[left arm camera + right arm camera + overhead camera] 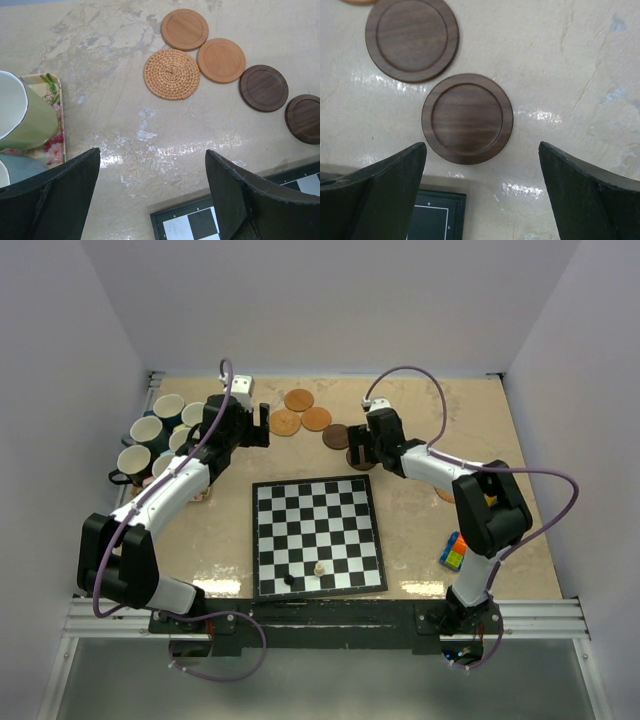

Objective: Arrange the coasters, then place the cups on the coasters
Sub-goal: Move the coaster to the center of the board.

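Currently right gripper (482, 145) spread wide, empty, dark brown round wooden coaster (467, 118) just ahead (twin disc (412, 39) beyond); left gripper (152, 151) wide, pale green cup (25, 120) at its left.

No legible text, labels or numbers

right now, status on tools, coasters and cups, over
Left tool open, empty. Right tool open over dark coaster. Five coasters in an arc, cups bunched left, none on them. Chessboard nearby, not blocking.
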`<state>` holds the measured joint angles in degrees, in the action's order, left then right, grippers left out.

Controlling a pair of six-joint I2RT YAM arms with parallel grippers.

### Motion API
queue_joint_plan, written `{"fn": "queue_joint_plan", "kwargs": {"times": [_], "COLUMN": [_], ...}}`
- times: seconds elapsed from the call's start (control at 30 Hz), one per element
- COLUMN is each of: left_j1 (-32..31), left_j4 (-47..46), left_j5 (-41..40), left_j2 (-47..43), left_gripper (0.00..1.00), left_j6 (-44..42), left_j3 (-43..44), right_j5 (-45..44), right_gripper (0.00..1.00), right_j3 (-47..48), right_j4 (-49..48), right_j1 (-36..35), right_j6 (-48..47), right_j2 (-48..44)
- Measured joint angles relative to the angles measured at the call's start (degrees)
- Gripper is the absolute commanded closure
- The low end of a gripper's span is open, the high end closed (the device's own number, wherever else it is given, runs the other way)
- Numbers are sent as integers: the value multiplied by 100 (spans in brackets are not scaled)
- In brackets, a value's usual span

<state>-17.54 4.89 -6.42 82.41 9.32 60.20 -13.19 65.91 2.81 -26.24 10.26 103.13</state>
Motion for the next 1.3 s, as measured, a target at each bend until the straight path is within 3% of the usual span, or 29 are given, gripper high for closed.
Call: {"fn": "queue_joint_plan", "kwargs": {"times": [0.77,1.3], "left_j1": [0,0], "left_j4": [-4,-4], "left_j5": [2,2], "left_j2": [0,0], "left_gripper": [8,8], "left_j6": [0,0], "left_j3": [0,0], "right_j5": [544,396], "right_gripper": [3,19], "right_j3": [-28,31], "right_j4": [11,-76], "right_j1": [-7,-11], "right_j6": [-179,-39], "right_j2": [636,719]}}
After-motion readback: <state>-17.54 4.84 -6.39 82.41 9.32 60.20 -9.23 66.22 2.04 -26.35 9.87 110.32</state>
